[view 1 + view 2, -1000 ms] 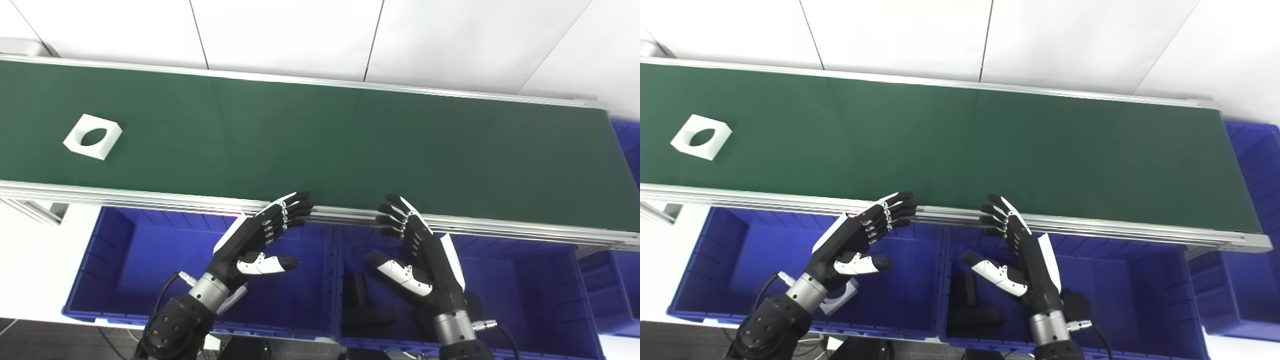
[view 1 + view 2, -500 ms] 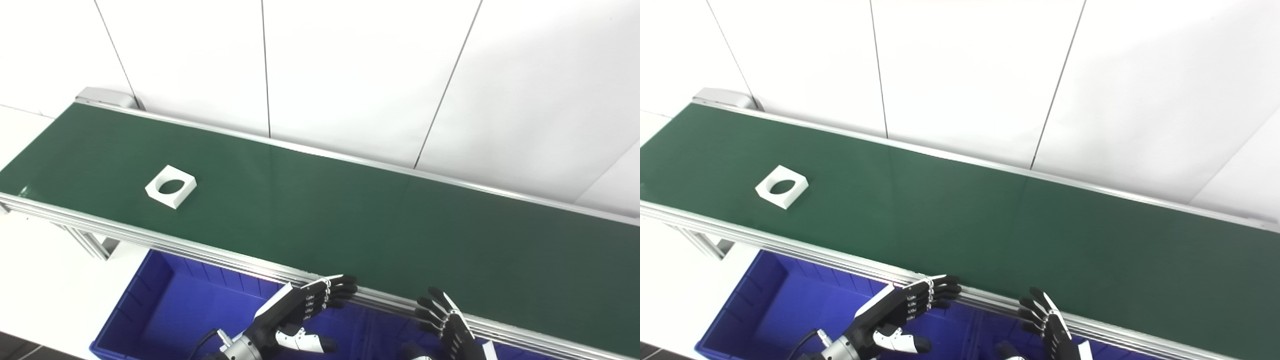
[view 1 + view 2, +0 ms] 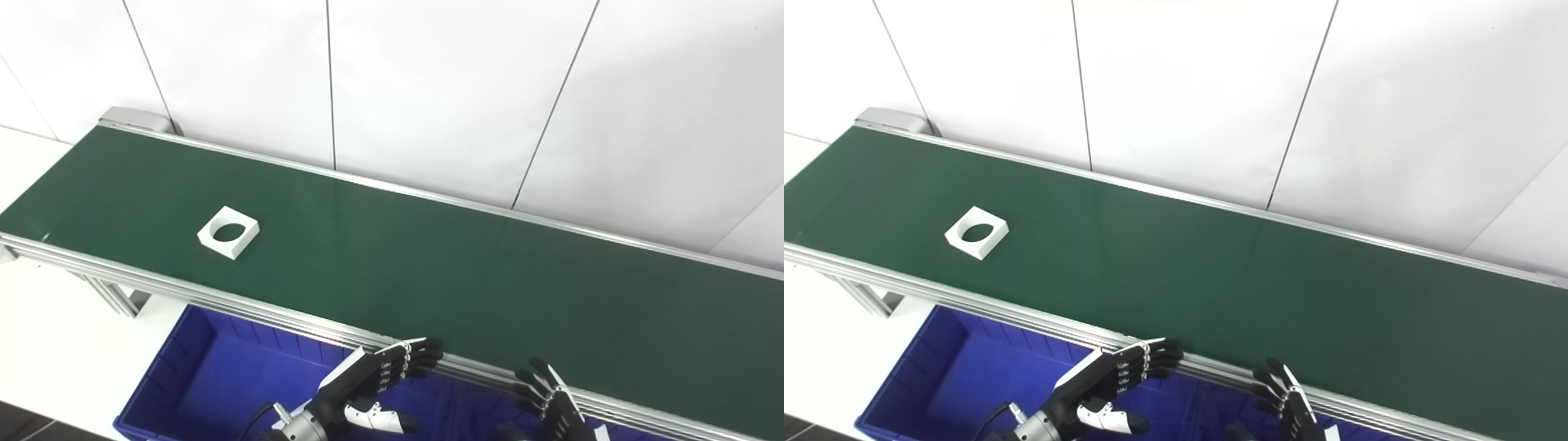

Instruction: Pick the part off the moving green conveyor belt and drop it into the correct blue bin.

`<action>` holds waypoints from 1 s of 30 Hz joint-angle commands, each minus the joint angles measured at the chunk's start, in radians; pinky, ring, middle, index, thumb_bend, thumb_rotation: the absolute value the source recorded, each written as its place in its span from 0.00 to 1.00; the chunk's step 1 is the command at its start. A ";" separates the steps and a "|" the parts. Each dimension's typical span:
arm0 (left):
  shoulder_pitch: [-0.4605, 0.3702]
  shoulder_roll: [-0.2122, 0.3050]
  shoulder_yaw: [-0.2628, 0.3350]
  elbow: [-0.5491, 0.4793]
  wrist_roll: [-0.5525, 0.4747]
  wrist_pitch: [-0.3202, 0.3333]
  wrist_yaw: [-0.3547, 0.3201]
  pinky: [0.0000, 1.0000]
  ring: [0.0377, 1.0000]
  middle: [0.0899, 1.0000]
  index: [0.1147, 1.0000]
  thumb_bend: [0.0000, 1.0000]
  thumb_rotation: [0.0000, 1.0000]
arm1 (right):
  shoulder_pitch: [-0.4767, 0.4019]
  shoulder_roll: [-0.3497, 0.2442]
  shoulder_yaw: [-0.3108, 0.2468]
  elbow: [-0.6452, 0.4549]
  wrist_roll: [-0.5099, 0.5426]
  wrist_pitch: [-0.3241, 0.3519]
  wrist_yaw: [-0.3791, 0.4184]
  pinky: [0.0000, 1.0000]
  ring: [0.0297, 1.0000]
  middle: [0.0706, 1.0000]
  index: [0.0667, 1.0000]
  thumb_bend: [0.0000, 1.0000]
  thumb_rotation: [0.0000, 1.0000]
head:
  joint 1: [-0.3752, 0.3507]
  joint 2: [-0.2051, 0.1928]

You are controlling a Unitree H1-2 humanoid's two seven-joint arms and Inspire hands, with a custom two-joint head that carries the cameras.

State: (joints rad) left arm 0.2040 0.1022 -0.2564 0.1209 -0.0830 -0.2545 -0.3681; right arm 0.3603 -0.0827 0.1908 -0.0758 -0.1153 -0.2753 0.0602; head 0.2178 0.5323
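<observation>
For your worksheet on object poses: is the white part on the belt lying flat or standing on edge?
Lying flat: the white part rests broad face down on the green belt, its round hole facing upward.

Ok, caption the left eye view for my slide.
White square part with a round hole rides the green belt; both open hands wait at its near rail.

The part (image 3: 228, 231) is lying on the conveyor belt (image 3: 429, 269) near its left end, about midway between the near and far edges. A bin (image 3: 202, 380) is sitting below the belt's near edge, with both hands (image 3: 373, 383) (image 3: 554, 407) hovering over that edge, well right of the part.
</observation>
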 commanded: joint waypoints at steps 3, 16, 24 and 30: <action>-0.010 0.001 -0.002 -0.025 0.000 -0.041 -0.005 0.86 0.88 0.86 0.86 1.00 0.43 | -0.005 0.008 -0.002 -0.024 0.001 -0.052 -0.003 0.73 0.77 0.81 0.89 0.59 0.46 | 0.000 0.002; 0.001 0.093 -0.017 -0.297 -0.038 0.125 -0.059 0.84 0.85 0.84 0.83 1.00 0.34 | -0.003 0.008 -0.003 -0.027 0.003 -0.055 -0.002 0.72 0.77 0.81 0.89 0.57 0.44 | 0.011 -0.004; -0.041 0.139 0.047 -0.463 -0.066 0.187 -0.034 0.84 0.85 0.86 0.85 1.00 0.30 | -0.008 0.006 -0.005 -0.024 0.005 -0.050 0.000 0.72 0.77 0.81 0.89 0.57 0.45 | 0.020 -0.006; -0.103 0.156 0.123 -0.485 -0.058 0.211 -0.002 0.88 0.87 0.86 0.86 0.99 0.28 | -0.015 0.008 -0.006 -0.019 0.004 -0.047 -0.001 0.72 0.77 0.81 0.89 0.58 0.46 | 0.026 -0.011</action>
State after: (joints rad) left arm 0.1327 0.2538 -0.1422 -0.3345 -0.1317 -0.0456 -0.3877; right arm 0.3584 -0.0797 0.1890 -0.0762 -0.1139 -0.2757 0.0601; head 0.2439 0.5216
